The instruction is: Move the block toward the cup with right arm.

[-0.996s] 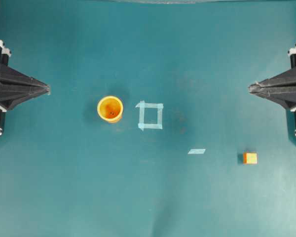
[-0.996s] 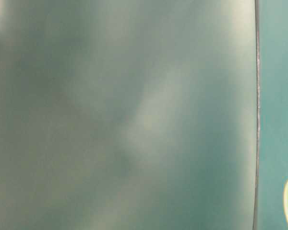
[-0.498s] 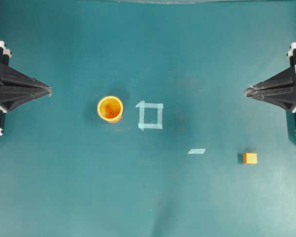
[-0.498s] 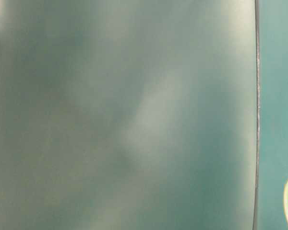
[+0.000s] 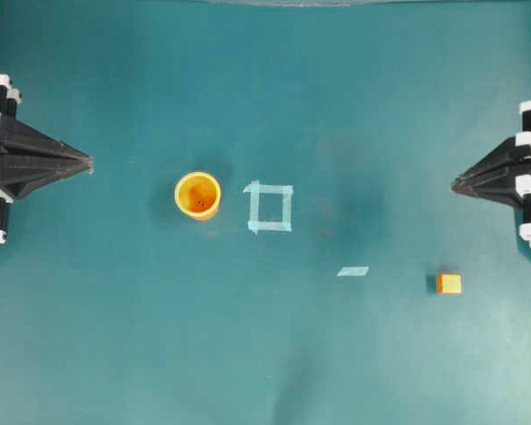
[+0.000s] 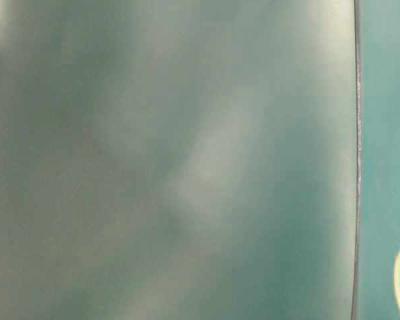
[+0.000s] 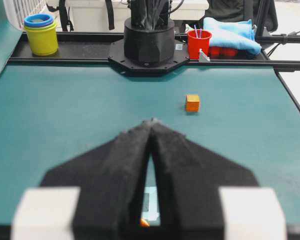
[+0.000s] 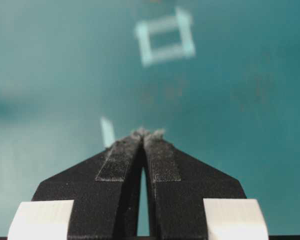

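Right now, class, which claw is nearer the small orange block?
The right. The right claw sits shut at the right edge, just above the block in the overhead view. The left claw is far across the table, beyond the cup.

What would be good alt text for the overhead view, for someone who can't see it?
Overhead view of a teal table: a round orange-yellow plastic cup stands left of centre, beside a pale tape square. A small orange cube block lies lower right, past a pale tape strip. Shut black grippers, left and right, point inward from the edges.
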Controlling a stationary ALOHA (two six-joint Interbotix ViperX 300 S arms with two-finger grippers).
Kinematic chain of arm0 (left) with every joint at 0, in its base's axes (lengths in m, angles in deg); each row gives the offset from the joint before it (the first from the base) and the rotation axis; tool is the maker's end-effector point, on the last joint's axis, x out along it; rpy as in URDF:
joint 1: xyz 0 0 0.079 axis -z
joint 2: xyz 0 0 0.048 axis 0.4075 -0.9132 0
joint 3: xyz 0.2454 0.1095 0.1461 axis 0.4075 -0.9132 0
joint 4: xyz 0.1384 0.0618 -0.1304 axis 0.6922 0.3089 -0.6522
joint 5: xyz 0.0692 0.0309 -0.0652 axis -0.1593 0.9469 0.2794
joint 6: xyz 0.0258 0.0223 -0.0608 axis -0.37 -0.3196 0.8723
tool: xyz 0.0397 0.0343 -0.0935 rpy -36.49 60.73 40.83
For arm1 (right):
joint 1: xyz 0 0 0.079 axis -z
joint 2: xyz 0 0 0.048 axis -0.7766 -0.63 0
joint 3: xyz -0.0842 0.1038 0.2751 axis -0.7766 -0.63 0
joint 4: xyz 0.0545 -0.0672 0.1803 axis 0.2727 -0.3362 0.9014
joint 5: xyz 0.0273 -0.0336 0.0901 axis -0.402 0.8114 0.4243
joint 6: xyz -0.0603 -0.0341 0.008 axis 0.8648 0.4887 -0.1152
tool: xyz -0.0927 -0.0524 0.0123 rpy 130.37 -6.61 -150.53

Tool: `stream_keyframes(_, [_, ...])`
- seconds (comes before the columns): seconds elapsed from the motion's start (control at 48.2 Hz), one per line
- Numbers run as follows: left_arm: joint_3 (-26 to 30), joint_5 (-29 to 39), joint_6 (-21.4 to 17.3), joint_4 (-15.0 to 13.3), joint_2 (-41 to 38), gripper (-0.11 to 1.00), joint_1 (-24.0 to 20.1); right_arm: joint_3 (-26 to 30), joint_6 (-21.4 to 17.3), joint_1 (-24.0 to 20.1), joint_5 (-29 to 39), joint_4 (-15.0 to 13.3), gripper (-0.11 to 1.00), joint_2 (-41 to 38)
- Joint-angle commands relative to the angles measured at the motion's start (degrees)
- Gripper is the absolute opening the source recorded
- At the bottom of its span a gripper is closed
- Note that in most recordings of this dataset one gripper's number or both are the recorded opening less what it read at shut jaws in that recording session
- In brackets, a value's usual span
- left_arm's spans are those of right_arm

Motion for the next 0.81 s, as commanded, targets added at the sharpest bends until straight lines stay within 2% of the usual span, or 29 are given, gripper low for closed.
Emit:
stream_keyframes(0.0, [1.41,-0.26,-0.09,0.18,-0.53,0.04,0.00,1.67,-0.53,0.00,2.64,1.05,0.00,-1.23])
stream_keyframes(0.27, [1.41,-0.18,-0.09,0.18,-0.79,0.04,-0.09,1.41,-0.62,-2.72,6.15,4.75,0.00,-6.33])
stream_keyframes(0.56, [1.41,-0.09,0.53,0.18,-0.88,0.04,0.00,1.67,-0.97,-9.67,6.24,5.01,0.02,-12.48])
stream_keyframes(0.602, [1.41,-0.09,0.70,0.18,-0.79,0.04,-0.09,1.76,-0.97,-10.72,6.24,5.01,0.07,-13.62])
stream_keyframes(0.726, [1.41,-0.09,0.79,0.18,-0.88,0.04,-0.09,2.11,-0.79,-12.92,6.24,5.01,0.38,-16.35])
stream_keyframes(0.789, [1.41,0.00,0.79,0.18,-0.88,0.04,0.00,2.46,-0.70,-14.06,6.24,5.01,0.49,-17.84])
